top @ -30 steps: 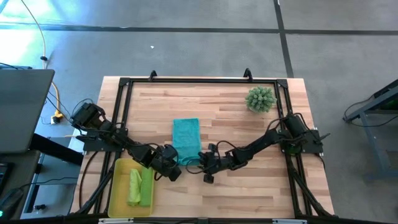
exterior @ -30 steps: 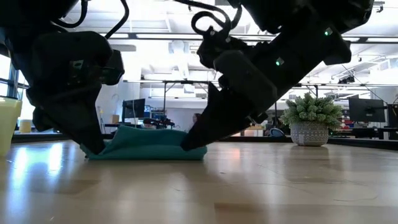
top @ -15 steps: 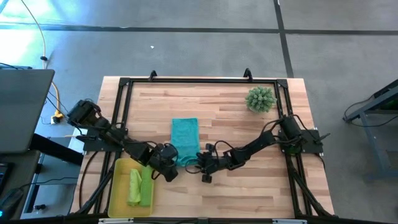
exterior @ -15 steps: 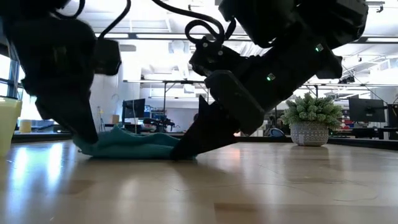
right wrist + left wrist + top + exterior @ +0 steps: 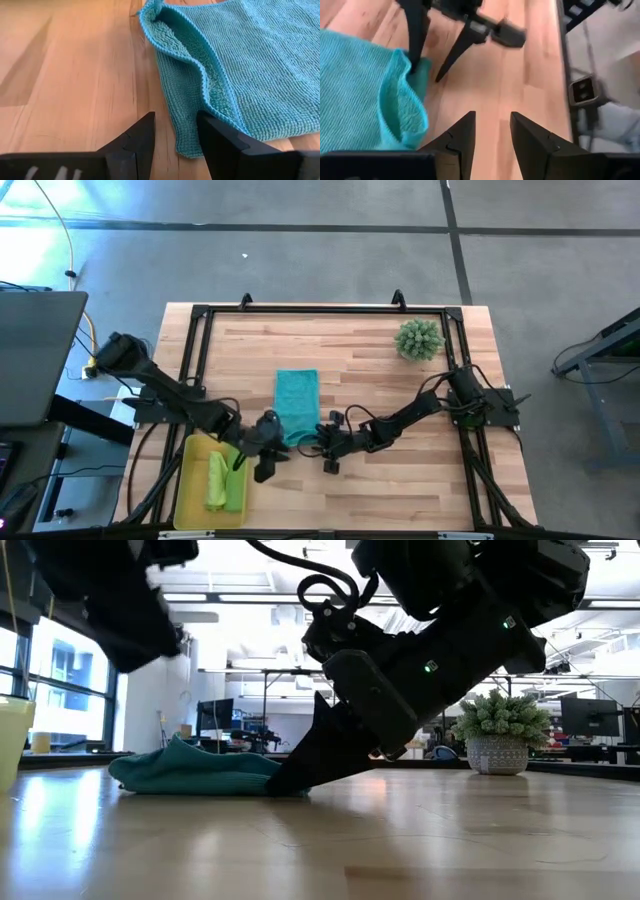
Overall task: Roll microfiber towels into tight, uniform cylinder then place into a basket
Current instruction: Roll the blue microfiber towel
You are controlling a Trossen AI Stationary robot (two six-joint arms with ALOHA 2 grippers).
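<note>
the teal towel (image 5: 298, 406) is lying folded and flat near the middle of the wooden table (image 5: 400, 480), its near edge rumpled into a loose fold. the left gripper (image 5: 262, 455) is hanging just off the towel's near left corner, lifted clear of the table in the low view; its fingers (image 5: 465, 135) are standing partly apart with bare wood between them, holding nothing. the right gripper (image 5: 328, 452) is sitting low at the towel's near right corner, its fingers (image 5: 142, 137) parted a little with the cloth's edge lying in front of the gap, one tip in the towel's loose fold and the other down at the table beside the towel; no firm hold on the cloth is showing. two lime green towels (image 5: 226, 481) are lying side by side in the yellow basket (image 5: 190, 490) at the near left corner of the table. a spiky green plant (image 5: 418, 339) is standing at the far right.
</note>
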